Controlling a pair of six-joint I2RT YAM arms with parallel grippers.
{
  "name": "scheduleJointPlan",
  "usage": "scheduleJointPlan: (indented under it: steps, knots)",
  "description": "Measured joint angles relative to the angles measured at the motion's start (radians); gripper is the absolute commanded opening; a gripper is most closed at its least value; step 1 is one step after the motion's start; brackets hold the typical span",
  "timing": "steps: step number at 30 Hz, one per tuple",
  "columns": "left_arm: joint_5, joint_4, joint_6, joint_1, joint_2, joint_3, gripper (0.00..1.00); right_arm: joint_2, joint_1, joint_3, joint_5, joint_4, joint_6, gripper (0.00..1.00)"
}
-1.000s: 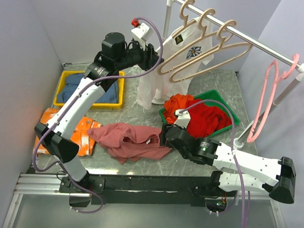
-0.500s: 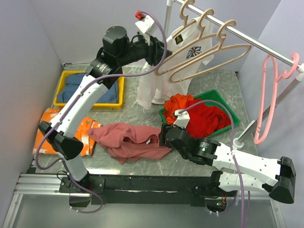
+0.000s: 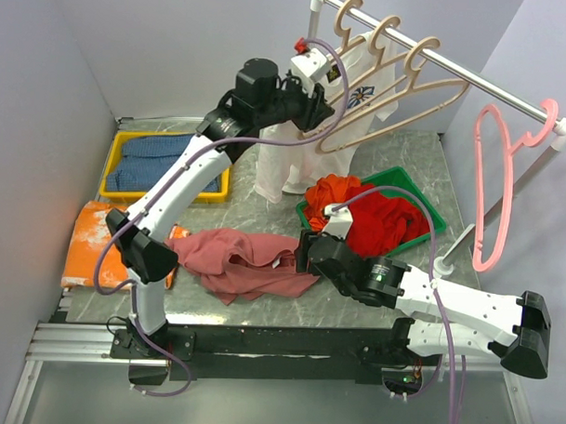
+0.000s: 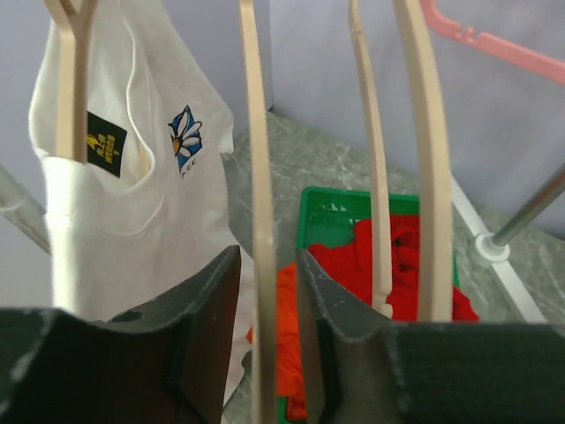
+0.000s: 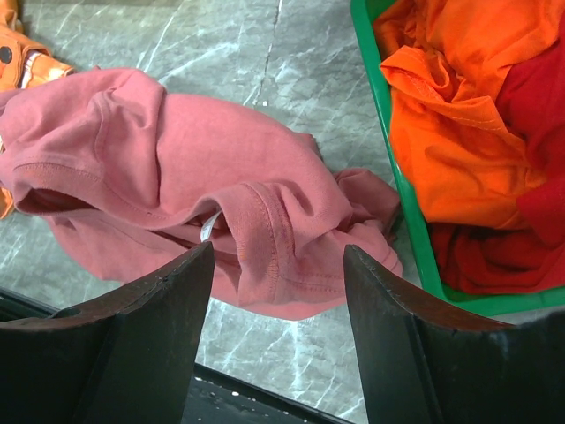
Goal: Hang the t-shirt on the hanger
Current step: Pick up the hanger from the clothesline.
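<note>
Table (image 3: 424, 170): the t-shirt (image 5: 203, 194) lies on it in a crumpled heap directly below my right fingers. Nothing of it is lifted or threaded. So the main work, as I judge it, is all still ahead.

Rail (image 3: 474, 81): it runs above and beyond my left fingers and carries the wooden hangers. The white t-shirt (image 4: 115, 221) hangs to the left of those fingers and is not my concern.

Green tray (image 5: 378, 106): just right of my right fingers, full of red-orange garments (image 5: 459, 132). The t-shirt's edge lies close beside its wall.

The hanger (image 4: 259, 221): one pale wooden bar of it passes upright between my left fingers. It is not off the rail yet. More wooden bars stand to the right of the fingers. I cannot tell which of them belong to this same hanger.

Left gripper (image 4: 267, 256): raised to the rail, fingers narrowed around that bar with a sliver of gap showing on each side. It is not clamped, as far as I can see.

Right gripper (image 5: 278, 252): fingers spread wide and holding nothing. The collar of the t-shirt sits below and between them.

Reckoning: early stage.
- Done: both hands are placed over their things.
- Left: grip the hanger, take it down, pick up the t-shirt, and work the hanger into the neck.
</note>
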Motion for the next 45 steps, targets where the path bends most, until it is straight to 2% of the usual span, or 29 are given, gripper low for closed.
scheduleJointPlan:
  steps: [9,12,14,15,24,28,41,45]
  knots:
    - [-0.066,-0.047,0.058,-0.04,0.065,0.045,0.27,-0.011,0.0,-0.011,0.0,0.0,0.009,0.68]
    - [-0.068,-0.046,0.06,-0.041,0.068,0.045,0.16,-0.013,0.0,-0.018,0.0,-0.004,0.013,0.68]
    - [-0.074,-0.042,0.064,-0.041,0.068,0.046,0.03,-0.014,0.0,-0.019,0.0,-0.006,0.015,0.68]
    - [-0.084,-0.038,0.066,-0.042,0.068,0.046,0.01,-0.014,0.0,-0.019,0.0,-0.007,0.016,0.68]
    - [-0.164,0.027,0.067,-0.048,0.049,0.031,0.01,-0.022,0.0,-0.019,0.002,-0.008,0.019,0.68]
    - [-0.181,0.006,0.069,-0.048,0.013,0.017,0.01,-0.024,0.0,-0.019,0.005,-0.008,0.019,0.68]
    - [-0.175,-0.02,0.103,-0.048,-0.227,-0.187,0.01,-0.029,0.0,-0.019,0.03,-0.022,0.013,0.7]
    - [-0.169,-0.013,0.101,-0.048,-0.316,-0.292,0.01,-0.049,0.0,-0.018,0.042,-0.041,0.01,0.7]
